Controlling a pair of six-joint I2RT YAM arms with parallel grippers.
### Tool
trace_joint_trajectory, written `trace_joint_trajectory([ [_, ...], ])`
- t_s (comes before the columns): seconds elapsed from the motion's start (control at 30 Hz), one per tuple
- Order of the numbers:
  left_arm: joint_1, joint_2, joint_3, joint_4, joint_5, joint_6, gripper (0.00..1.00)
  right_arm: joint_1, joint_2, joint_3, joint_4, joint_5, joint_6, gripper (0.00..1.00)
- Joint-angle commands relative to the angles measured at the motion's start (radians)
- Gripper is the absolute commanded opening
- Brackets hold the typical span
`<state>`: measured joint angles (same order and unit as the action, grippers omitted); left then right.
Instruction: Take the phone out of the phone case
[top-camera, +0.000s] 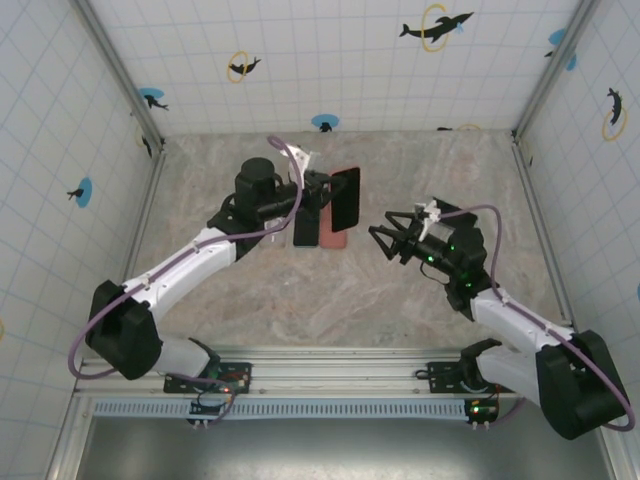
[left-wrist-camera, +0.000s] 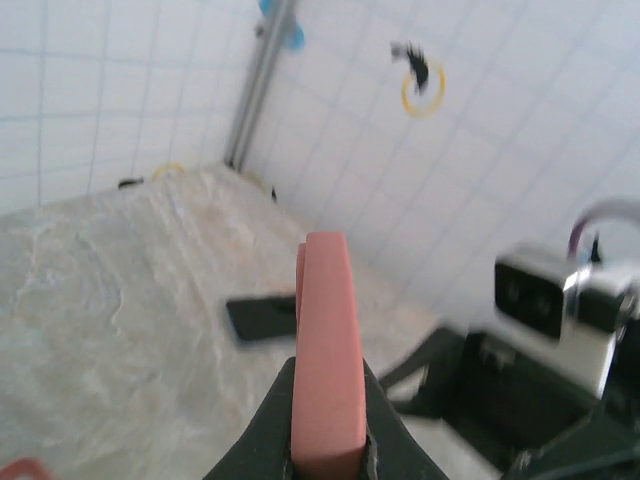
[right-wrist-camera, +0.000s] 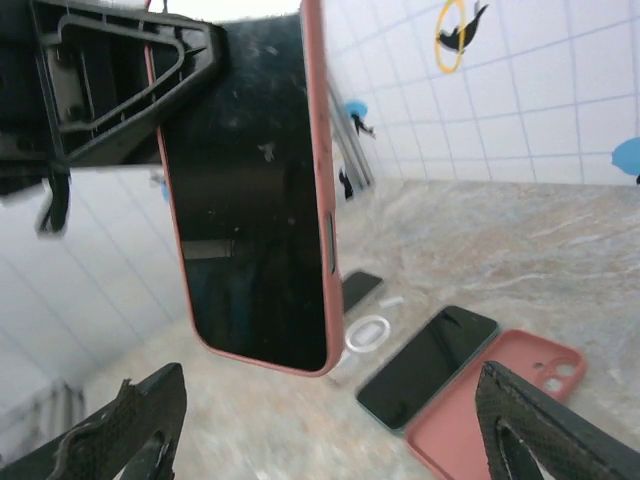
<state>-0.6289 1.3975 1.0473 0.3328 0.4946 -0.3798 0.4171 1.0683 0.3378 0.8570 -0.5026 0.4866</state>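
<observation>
A phone with a dark screen, in a salmon-pink case (right-wrist-camera: 250, 190), is held upright in the air. My left gripper (top-camera: 322, 196) is shut on one edge of the cased phone (top-camera: 345, 197). In the left wrist view the pink case edge (left-wrist-camera: 327, 340) stands between the black fingers (left-wrist-camera: 262, 430). My right gripper (top-camera: 386, 240) is open, a little to the right of the phone and facing its screen. Its two fingertips (right-wrist-camera: 120, 425) frame the bottom of the right wrist view, nothing between them.
On the table below lie a bare dark phone (right-wrist-camera: 430, 362), an empty pink case (right-wrist-camera: 505, 400), a clear case with a white ring (right-wrist-camera: 368, 333) and another dark phone (right-wrist-camera: 360, 288). From above, the bare phone (top-camera: 305, 228) and empty case (top-camera: 333, 240) lie side by side. Tiled walls enclose the table.
</observation>
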Motion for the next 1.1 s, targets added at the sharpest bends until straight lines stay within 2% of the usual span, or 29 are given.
trace_joint_trajectory([
  [0.0,-0.037,-0.008,-0.060,0.393,-0.163,-0.362,0.00,0.034,-0.004,-0.066,0.309,0.158,0.376,0.76],
  [0.07,-0.054,0.002,-0.063,0.427,-0.233,-0.453,0.00,0.068,0.002,-0.089,0.356,0.211,0.435,0.74],
  [0.17,-0.064,0.022,-0.094,0.498,-0.280,-0.580,0.00,0.119,0.011,-0.117,0.421,0.278,0.511,0.73],
  [0.3,-0.090,0.043,-0.090,0.524,-0.338,-0.656,0.00,0.158,0.036,-0.125,0.496,0.326,0.565,0.69],
  [0.4,-0.101,0.065,-0.089,0.552,-0.338,-0.714,0.00,0.171,0.070,-0.112,0.565,0.323,0.589,0.60],
  [0.73,-0.141,0.086,-0.087,0.593,-0.376,-0.791,0.00,0.180,0.158,-0.067,0.754,0.293,0.627,0.30],
  [1.07,-0.158,0.106,-0.089,0.645,-0.380,-0.862,0.00,0.170,0.151,-0.044,0.754,0.236,0.578,0.15],
])
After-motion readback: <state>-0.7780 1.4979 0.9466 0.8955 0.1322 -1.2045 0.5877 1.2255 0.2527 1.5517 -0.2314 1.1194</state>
